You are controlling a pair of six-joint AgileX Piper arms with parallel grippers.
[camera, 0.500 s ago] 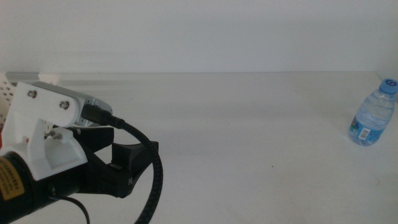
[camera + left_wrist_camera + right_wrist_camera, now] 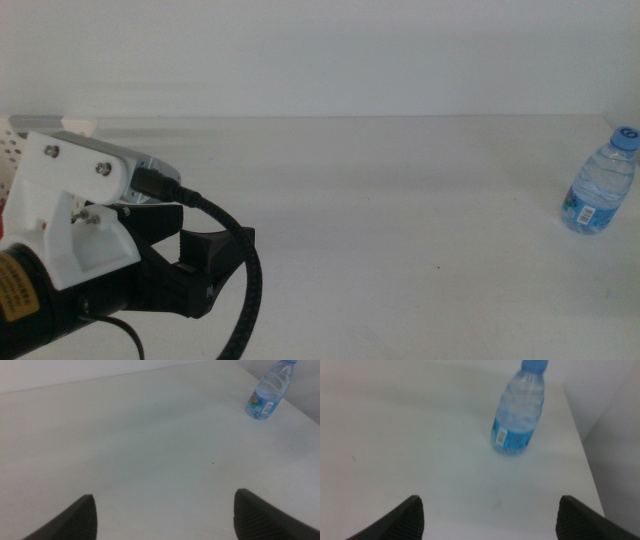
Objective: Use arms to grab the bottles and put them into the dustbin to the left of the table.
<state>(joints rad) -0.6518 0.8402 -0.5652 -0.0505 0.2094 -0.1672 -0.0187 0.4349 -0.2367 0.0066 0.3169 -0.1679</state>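
A small water bottle [image 2: 599,186] with a blue cap and blue label stands upright near the table's right edge. It also shows far ahead in the left wrist view [image 2: 268,389] and close ahead in the right wrist view [image 2: 519,411]. My left gripper [image 2: 165,494] is open over bare table, with nothing between its fingers. Its arm [image 2: 70,220] fills the lower left of the middle view. My right gripper [image 2: 490,497] is open a short way from the bottle and not touching it. It is outside the middle view. A corner of the white perforated dustbin [image 2: 14,150] peeks out behind the left arm.
The white table [image 2: 380,230] stretches between the left arm and the bottle. Its right edge [image 2: 585,455] runs just beside the bottle. A black cable [image 2: 240,290] loops off the left arm. A white wall stands behind the table.
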